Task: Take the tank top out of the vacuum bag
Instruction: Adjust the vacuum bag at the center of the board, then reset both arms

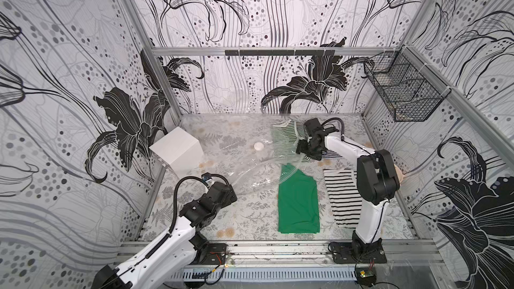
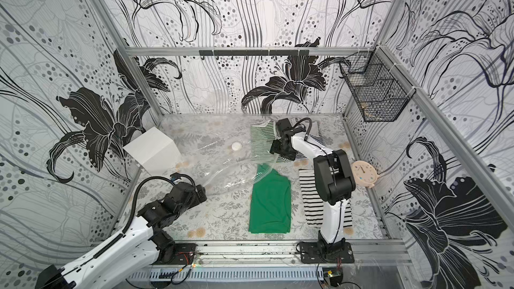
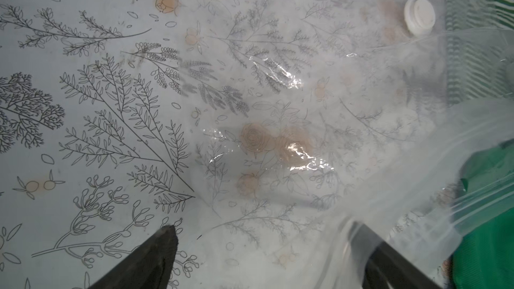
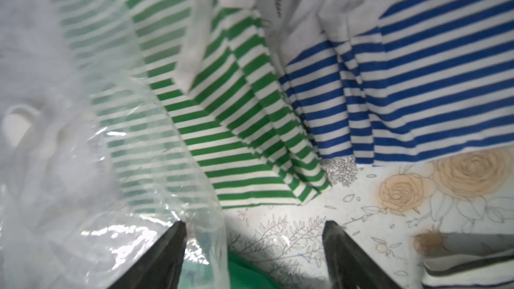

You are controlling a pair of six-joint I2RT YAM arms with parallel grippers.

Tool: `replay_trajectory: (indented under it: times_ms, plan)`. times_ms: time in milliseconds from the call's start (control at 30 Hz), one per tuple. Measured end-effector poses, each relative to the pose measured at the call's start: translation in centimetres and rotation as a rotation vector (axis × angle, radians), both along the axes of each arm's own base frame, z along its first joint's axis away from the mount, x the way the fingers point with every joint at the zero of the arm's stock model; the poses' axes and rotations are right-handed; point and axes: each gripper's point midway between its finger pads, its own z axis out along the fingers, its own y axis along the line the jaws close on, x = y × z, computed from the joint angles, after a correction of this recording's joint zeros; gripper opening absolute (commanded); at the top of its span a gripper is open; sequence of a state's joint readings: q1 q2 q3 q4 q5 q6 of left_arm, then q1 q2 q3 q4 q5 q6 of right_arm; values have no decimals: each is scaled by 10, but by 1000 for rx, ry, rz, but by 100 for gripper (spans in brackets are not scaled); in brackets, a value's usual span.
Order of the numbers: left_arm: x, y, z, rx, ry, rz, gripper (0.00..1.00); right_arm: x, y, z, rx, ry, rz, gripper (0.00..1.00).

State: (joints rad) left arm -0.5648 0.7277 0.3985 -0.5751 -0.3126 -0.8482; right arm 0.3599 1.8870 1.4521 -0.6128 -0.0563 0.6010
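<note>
Both grippers gape open: left gripper [image 3: 264, 226] at the bag's [image 1: 250, 182] 7 o'clock corner, right gripper [image 4: 254, 223] at its 3 o'clock edge mid-table, where a striped top [image 1: 283, 140] sits half under the plastic.

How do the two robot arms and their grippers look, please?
Both the left arm and right arm have glossy white shells with bulky black joints and black base plates. A black cable loops along each. The left gripper and right gripper end in dark, tapering wedge fingers.
</note>
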Motion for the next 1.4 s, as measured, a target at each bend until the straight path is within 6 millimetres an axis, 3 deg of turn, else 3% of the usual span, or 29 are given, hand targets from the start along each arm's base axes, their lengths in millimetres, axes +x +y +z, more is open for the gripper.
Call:
replay_trajectory:
  times_ms: [167, 367, 567, 733, 800, 933, 1067, 1400]
  plan:
    - [11, -7, 46, -22, -157, -68, 100, -16, -9, 47, 58, -155, 40, 98]
    - [22, -1, 98, 31, -315, -85, 99, -39, -64, 71, -40, -291, 37, 99]
    - [42, 19, 111, 217, -392, -47, 99, -61, -124, 85, -261, -435, -22, 99]
    - [69, 54, 93, 325, -379, 26, 99, -75, -178, 59, -406, -462, -113, 99]
    - [80, 68, 83, 351, -348, 46, 99, -76, -191, 45, -445, -462, -126, 99]
    - [101, 87, 57, 390, -297, 43, 99, -70, -197, 21, -474, -490, -121, 99]
    - [116, 91, 35, 370, -267, 14, 99, -57, -198, 4, -474, -525, -131, 99]
    - [148, 98, 16, 345, -319, -3, 99, -48, -213, -9, -471, -615, -191, 99]
